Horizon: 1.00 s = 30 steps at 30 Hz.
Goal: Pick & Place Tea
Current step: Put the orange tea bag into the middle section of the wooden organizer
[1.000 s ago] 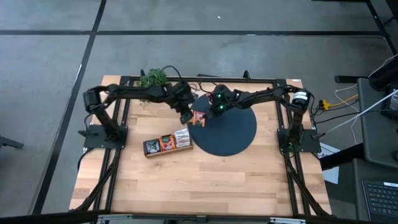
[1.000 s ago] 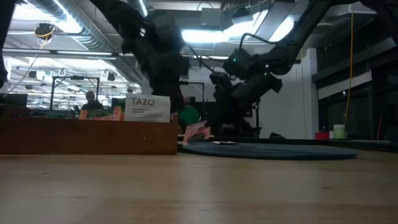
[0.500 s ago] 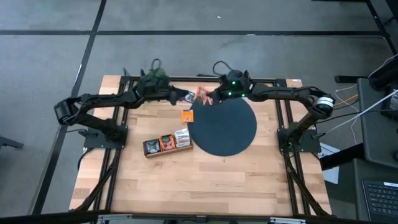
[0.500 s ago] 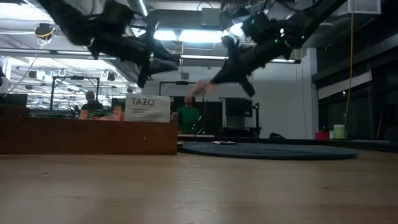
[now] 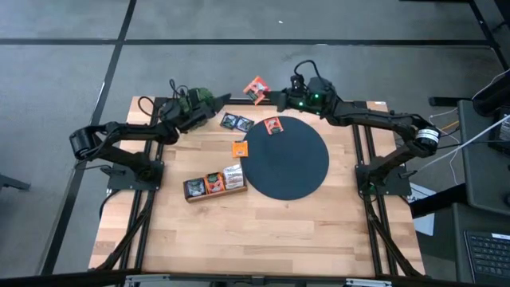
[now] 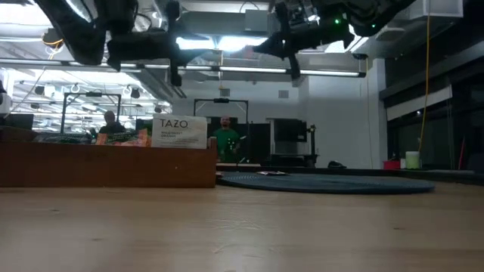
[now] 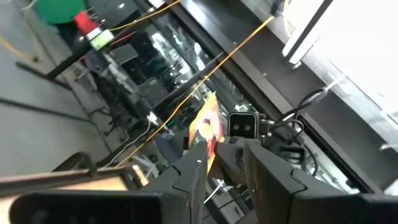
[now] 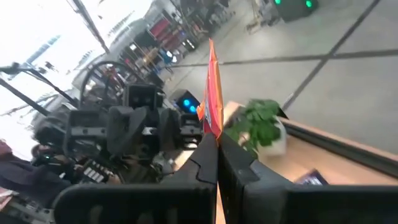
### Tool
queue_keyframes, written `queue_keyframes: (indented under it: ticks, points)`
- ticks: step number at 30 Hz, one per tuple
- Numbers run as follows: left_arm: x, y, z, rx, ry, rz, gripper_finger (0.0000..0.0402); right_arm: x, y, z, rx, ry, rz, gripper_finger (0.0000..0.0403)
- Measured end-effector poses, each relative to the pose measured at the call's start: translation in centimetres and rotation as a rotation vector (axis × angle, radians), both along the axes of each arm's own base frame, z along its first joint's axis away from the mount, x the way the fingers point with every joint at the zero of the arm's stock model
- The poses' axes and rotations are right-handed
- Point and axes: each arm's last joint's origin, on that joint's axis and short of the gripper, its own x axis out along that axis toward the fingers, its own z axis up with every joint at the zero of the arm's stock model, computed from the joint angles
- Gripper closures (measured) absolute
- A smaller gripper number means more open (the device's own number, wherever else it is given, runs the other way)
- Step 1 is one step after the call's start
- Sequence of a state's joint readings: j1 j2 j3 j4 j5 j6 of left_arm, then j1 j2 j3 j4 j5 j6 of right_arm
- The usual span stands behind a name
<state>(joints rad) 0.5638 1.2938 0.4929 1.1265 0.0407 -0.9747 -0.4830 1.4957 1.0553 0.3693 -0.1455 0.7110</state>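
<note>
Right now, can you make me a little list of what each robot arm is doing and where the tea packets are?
Right arm: raised over the table's far edge, fingers shut on an orange tea sachet, held edge-up
Left arm: raised near the green plant, fingers open and empty
Dark disc: one orange-red sachet lies at its far rim
Bare table: dark sachets and a small orange sachet beside the disc
Wooden tray: holds sachets in dark, orange and white
Background: a person in green stands beyond the table

Grey floor (image 5: 72,72) with dark seams, ceiling strip lights (image 6: 227,44), white back wall (image 6: 344,121)
</note>
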Motion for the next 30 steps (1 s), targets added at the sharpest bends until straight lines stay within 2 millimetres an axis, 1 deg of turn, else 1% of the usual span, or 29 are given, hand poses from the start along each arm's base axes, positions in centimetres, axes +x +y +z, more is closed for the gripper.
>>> queue_keyframes:
  ticks: [5,9,13,22,30]
  points:
    - [0.7,-0.6,1.0,0.082,0.01,-0.01,0.0302,0.4,0.3,1.7,-0.021,-0.051,-0.007,0.0401]
    - [1.1,-0.9,1.4,0.105,0.016,-0.009,0.0302,0.7,0.5,3.3,-0.056,-0.086,-0.001,0.0401]
    - [1.3,-0.9,1.8,0.123,0.012,0.012,0.0302,0.8,0.7,4.1,-0.067,-0.106,-0.007,0.0401]
    - [1.5,-0.8,2.9,0.159,-0.011,0.02,0.0302,1.3,1.6,4.1,-0.062,-0.109,-0.01,0.04]
    - [3.6,-0.6,3.0,0.188,0.014,-0.039,0.0302,2.7,1.6,2.9,-0.039,-0.134,0.018,0.04]
